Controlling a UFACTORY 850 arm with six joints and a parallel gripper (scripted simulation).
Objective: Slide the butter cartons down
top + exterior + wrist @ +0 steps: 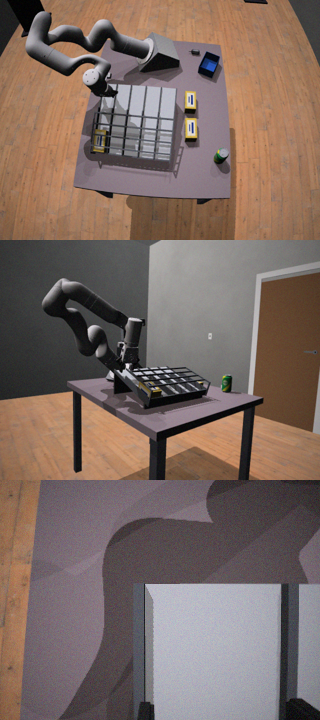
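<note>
The sloped shelf (134, 116) (175, 397) (138, 650) has five lanes under a grid of bars. One yellow butter carton (99, 140) (149, 391) lies at the bottom stop of the leftmost lane. Two more butter cartons (190, 100) (191, 128) lie flat on the table to the right of the shelf. My gripper (107, 94) (126, 365) (217, 711) is open and empty. It hangs over the top end of the leftmost lane, whose pale surface is bare below it in the wrist view.
A blue bin (208, 64) and a small dark object (194, 51) sit at the table's back right. A green can (221, 155) (226, 383) stands at the front right. The arm's grey base (160, 52) stands behind the shelf. The table's left edge is close.
</note>
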